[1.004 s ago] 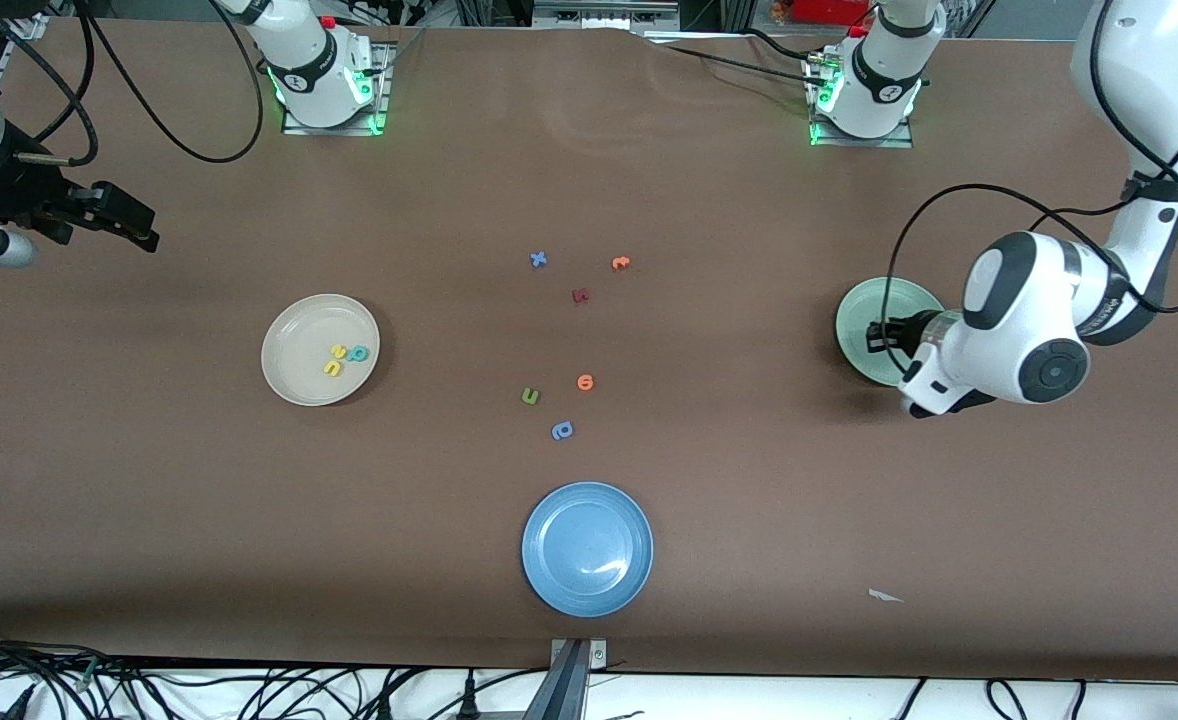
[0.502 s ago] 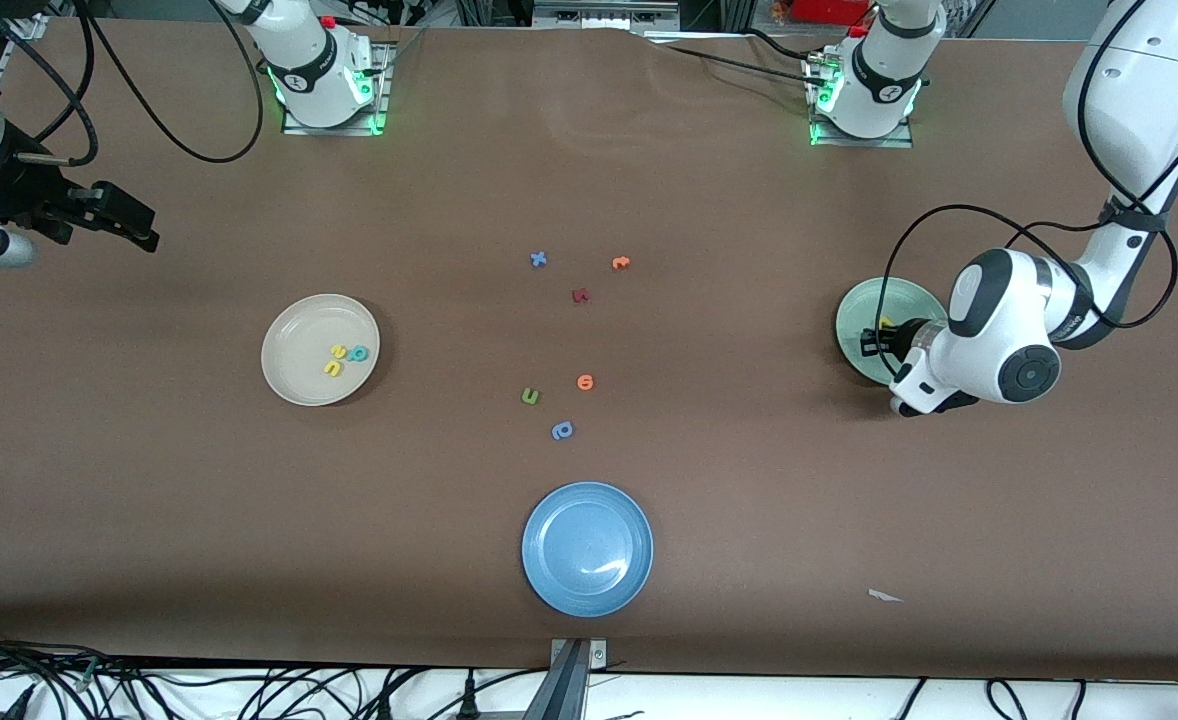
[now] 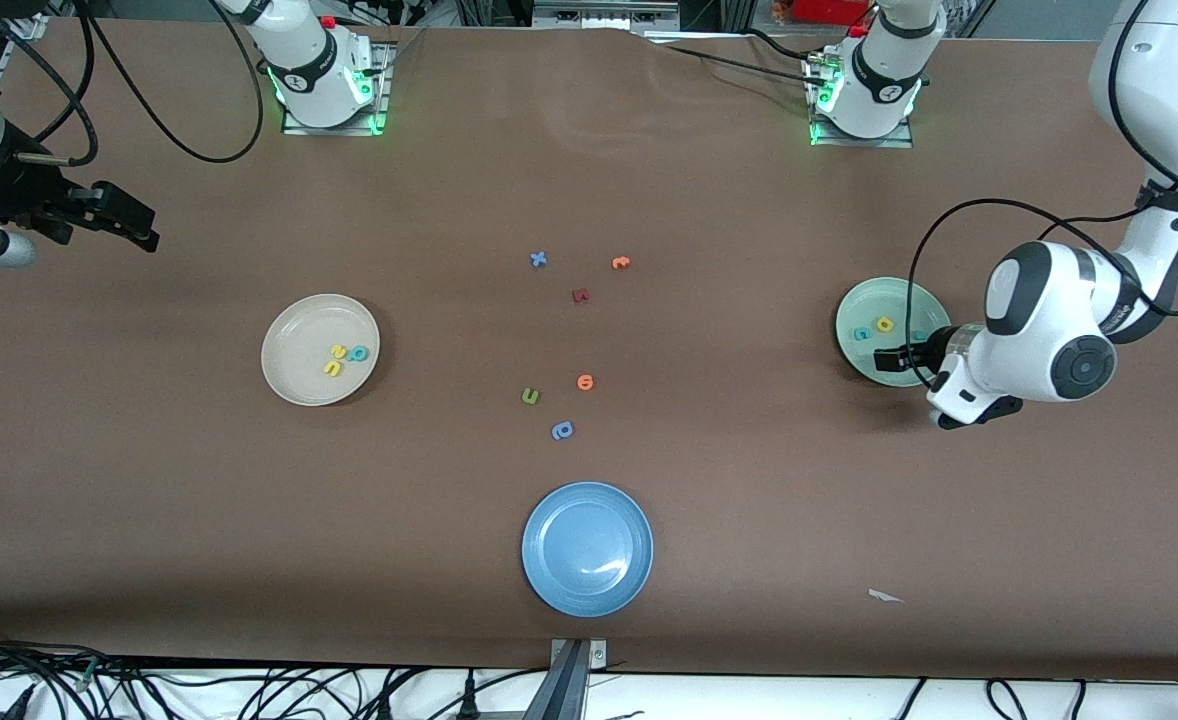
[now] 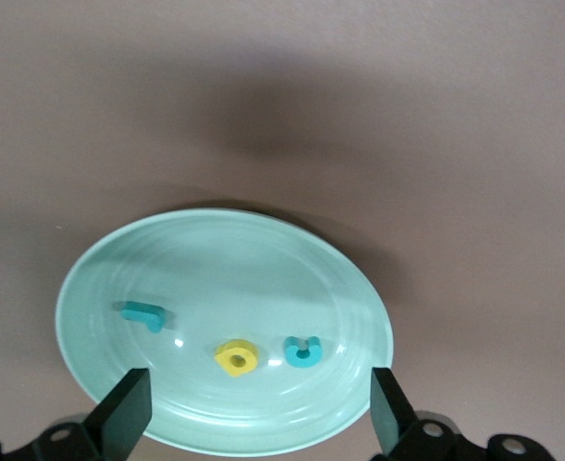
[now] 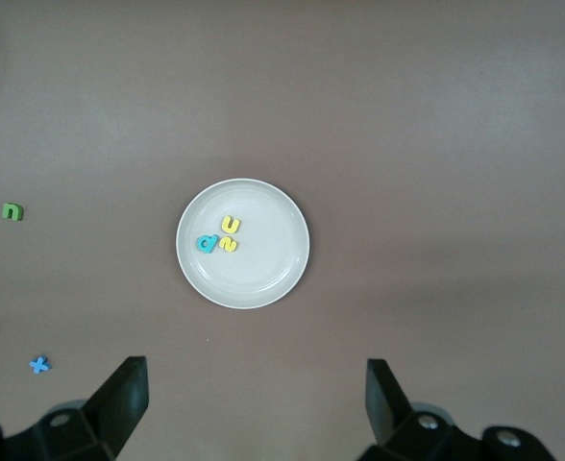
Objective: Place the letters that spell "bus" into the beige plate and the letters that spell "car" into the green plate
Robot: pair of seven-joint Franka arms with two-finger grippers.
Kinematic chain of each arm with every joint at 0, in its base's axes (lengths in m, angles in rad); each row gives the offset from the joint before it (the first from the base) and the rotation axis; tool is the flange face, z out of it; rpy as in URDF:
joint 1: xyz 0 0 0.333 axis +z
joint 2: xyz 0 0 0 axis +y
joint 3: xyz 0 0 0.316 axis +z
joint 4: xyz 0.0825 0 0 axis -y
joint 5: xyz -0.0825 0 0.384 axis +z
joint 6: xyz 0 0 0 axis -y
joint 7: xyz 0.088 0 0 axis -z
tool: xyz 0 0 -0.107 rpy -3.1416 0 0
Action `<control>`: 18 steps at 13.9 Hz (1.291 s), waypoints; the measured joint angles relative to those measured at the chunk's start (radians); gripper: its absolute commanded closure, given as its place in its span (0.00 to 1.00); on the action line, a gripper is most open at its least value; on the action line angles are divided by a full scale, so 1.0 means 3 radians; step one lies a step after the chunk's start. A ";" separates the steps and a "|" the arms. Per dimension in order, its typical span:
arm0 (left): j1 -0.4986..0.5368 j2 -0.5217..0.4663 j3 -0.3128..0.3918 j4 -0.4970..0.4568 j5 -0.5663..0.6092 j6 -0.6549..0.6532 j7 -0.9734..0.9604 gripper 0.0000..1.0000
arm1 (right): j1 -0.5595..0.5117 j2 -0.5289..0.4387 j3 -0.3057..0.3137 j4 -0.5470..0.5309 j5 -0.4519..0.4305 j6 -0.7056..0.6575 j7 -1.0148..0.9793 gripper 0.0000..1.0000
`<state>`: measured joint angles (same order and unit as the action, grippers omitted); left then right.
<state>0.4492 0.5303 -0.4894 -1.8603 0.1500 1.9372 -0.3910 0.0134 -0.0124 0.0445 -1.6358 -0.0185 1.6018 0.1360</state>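
Brown table (image 3: 749, 480): from the front, the beige plate (image 3: 294, 375) lies toward the right arm's end and the green plate (image 3: 854, 305) toward the left arm's end.
Beige plate, front: a teal b (image 3: 358, 353), a yellow u (image 3: 338, 351) and a yellow s (image 3: 332, 368) lie inside it, close together.
Green plate, front: a teal c (image 3: 861, 334) and a yellow a (image 3: 885, 324) show inside; the left arm covers part of the plate.
Left claw (image 3: 894, 360), front: low over the green plate's rim, on the side nearer the camera.
Right claw (image 3: 134, 225), front: in the air over bare table, waiting.
Strays, front: a blue plate (image 3: 549, 580) and several spare letters (image 3: 561, 431) lie mid-table.
Left wrist view: fingers (image 4: 119, 423) spread wide and empty; the thin teal r (image 4: 143, 314) lies in the plate with the a and c.
Right wrist view: fingers (image 5: 119, 399) spread, empty, high over bare table, off to the side of the beige plate.
Judgement: both words look placed.
Risk: a left arm leaving low could clip the rim, shift the plate and spill the light foam letters.
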 measured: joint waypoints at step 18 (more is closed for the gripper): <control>0.0086 -0.0461 -0.0038 0.1855 0.0000 -0.1419 0.0351 0.00 | 0.0000 0.0001 -0.0001 0.0000 0.0000 -0.0001 0.0000 0.00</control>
<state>0.4751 0.3922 -0.5008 -1.3036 0.1501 1.5113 -0.2858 0.0133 -0.0122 0.0443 -1.6357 -0.0184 1.6015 0.1359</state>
